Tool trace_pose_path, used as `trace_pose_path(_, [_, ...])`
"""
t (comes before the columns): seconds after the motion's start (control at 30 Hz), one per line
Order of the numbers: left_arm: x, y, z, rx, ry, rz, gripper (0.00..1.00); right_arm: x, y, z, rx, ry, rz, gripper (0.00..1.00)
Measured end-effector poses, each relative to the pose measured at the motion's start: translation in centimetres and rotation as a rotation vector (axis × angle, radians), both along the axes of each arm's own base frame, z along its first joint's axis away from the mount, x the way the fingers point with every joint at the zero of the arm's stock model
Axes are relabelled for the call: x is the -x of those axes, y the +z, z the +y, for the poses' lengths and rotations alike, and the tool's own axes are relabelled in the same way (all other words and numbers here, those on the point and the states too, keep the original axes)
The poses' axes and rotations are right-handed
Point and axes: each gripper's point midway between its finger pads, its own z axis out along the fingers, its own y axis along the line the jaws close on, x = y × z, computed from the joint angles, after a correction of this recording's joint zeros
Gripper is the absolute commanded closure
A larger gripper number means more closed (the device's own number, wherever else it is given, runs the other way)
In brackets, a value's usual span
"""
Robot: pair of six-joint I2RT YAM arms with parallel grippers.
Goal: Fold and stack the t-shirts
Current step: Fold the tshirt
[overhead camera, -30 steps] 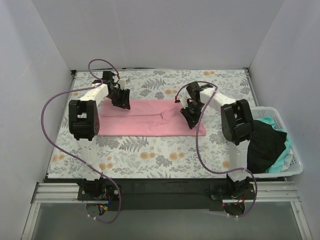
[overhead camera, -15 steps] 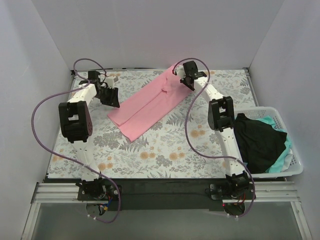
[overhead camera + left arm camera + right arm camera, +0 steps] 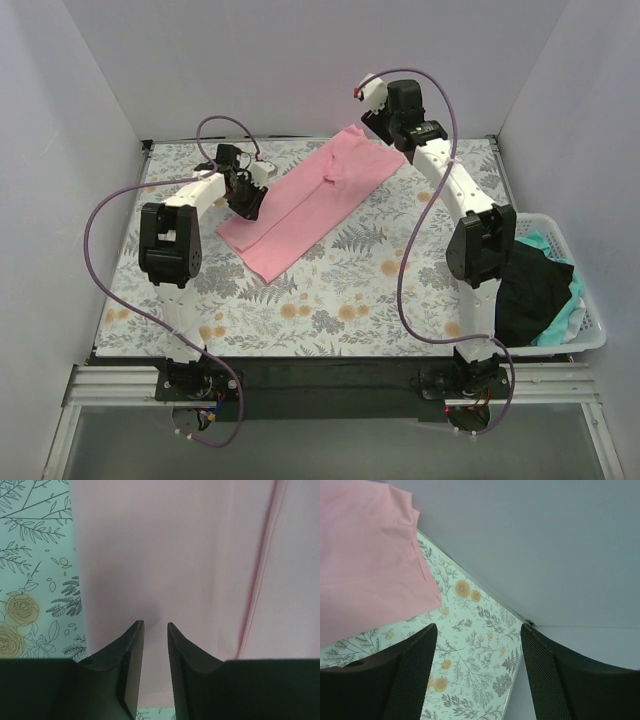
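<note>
Your light pink cloth t-shirt [image 3: 305, 205] lies folded lengthwise only (black and mint-green cloth shirts [image 3: 532, 285] lie unfolded); right fingers [image 3: 410, 670] gape empty, left fingers [image 3: 131, 650] nearly closed on it, grip unclear

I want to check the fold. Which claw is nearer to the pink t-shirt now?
Left. The left claw sits low over the pink t-shirt, near its left edge; the right claw hangs high beyond its far end, open, holding nothing.

Left arm [image 3: 190, 190] stretched low, right arm [image 3: 455, 185] reaching high.
Left gripper [image 3: 155, 625] jaws nearly together, seemingly pinching nothing; right gripper [image 3: 479, 630] jaws spread wide.
</note>
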Motion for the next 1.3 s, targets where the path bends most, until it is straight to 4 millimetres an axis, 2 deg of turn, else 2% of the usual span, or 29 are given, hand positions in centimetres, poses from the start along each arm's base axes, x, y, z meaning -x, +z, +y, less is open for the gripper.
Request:
trace_pose_path(0.07, [0.3,-0.7,0.0,-0.039,-0.015,-0.001,0.78,1.0,1.6,0.2,-0.04,0.012,-0.001,0.25])
trace_pose_path(0.13, [1.0,-1.8,0.4,-0.073,-0.021,0.015,0.8,2.0,1.4,0.4,-0.064,0.022,0.036,0.25])
trace_pose_path(0.17, [1.6,-2.5,0.6,-0.092,-0.033,0.024,0.81,2.6,0.7,0.4,-0.073,0.027,0.067,0.25])
trace_pose_path(0.2, [1.8,-2.3,0.7,-0.102,-0.033,0.014,0.81,3.2,-0.2,0.5,-0.079,0.031,0.103,0.25])
trace_pose_path(0.3, [4.2,-2.6,1.1,-0.135,-0.036,0.017,0.83,5.6,-4.2,0.2,-0.083,0.037,0.246,0.25])
trace_pose_path(0.4, [8.3,-2.7,0.3,-0.157,-0.057,0.05,0.84,8.1,-8.2,-0.4,-0.089,0.032,0.393,0.25])
trace_pose_path(0.5, [13.7,-2.7,-2.0,-0.173,-0.117,0.091,0.83,10.3,-10.7,-1.3,-0.109,0.017,0.507,0.26])
trace_pose_path(0.67, [24.6,-2.3,-9.3,-0.149,-0.356,0.24,0.79,13.2,-11.8,-2.4,-0.156,0.005,0.612,0.31])
trace_pose_path(0.73, [27.2,-1.9,-11.1,-0.125,-0.401,0.298,0.78,13.9,-11.7,-2.2,-0.184,0.016,0.639,0.35])
trace_pose_path(0.77, [27.5,-1.5,-11.5,-0.114,-0.396,0.314,0.78,14.2,-11.8,-1.9,-0.201,0.029,0.655,0.38])
trace_pose_path(0.83, [26.5,-0.5,-12.0,-0.079,-0.354,0.309,0.77,15.1,-12.0,-1.0,-0.238,0.061,0.697,0.42])
trace_pose_path(0.9, [24.4,0.9,-12.4,-0.024,-0.295,0.282,0.77,16.0,-12.2,-0.1,-0.266,0.091,0.736,0.48])
trace_pose_path(0.97, [21.9,2.5,-12.5,0.037,-0.234,0.251,0.77,16.8,-12.2,1.0,-0.295,0.124,0.764,0.53])
trace_pose_path(1.1, [15.8,5.4,-11.7,0.171,-0.092,0.193,0.77,18.1,-12.7,3.8,-0.341,0.191,0.822,0.59])
trace_pose_path(1.2, [12.1,5.0,-10.7,0.225,0.003,0.196,0.77,19.1,-14.1,6.0,-0.358,0.23,0.881,0.65])
trace_pose_path(1.3, [10.5,2.8,-10.5,0.248,0.071,0.252,0.78,19.5,-16.0,8.1,-0.37,0.251,0.941,0.67])
